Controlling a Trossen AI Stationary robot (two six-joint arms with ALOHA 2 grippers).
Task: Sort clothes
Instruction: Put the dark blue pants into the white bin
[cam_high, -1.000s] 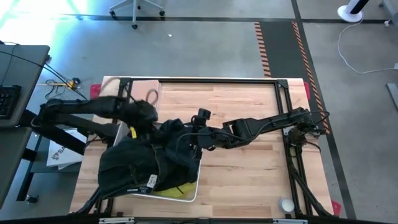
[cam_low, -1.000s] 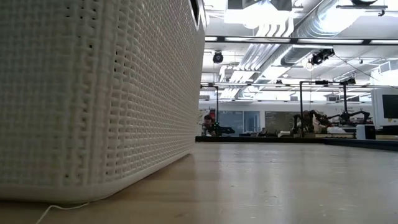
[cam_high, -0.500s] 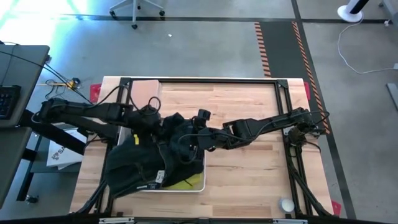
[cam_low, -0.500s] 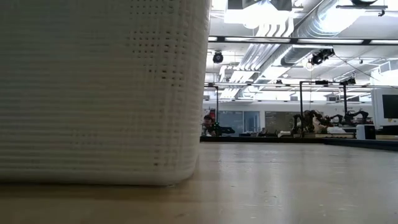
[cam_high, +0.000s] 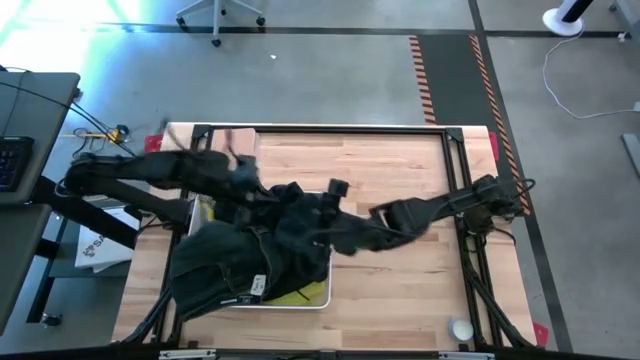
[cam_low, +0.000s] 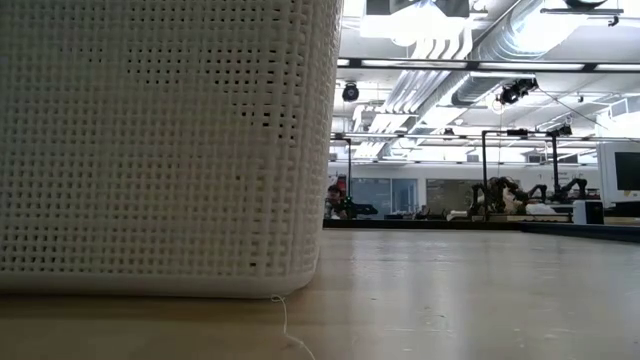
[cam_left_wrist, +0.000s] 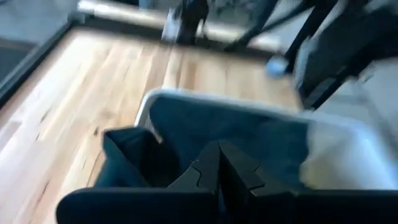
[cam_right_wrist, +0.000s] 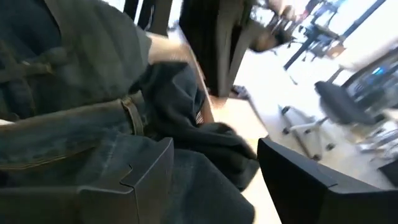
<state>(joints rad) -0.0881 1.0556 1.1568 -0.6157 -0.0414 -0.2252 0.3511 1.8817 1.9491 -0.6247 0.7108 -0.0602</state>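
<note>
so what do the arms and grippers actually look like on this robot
Both arms are dark, slender and jointed, with thin black cables looping along them. The left gripper has two flat, angular black fingers with stepped inner edges. The right gripper has two broad, dark, plate-like fingers with notched edges. No markings are readable.

One camera hangs above me and looks straight down on the whole worktop, my left arm at the picture's left, my right at its right. A second sits at worktop height, facing level across the wood into the room behind, pressed so near the white woven basket that its wall fills the left half. Both share that basket. Each wrist camera looks forward past my own fingers, very close on the dark denim jeans, the left one over the basket's rim.
</note>
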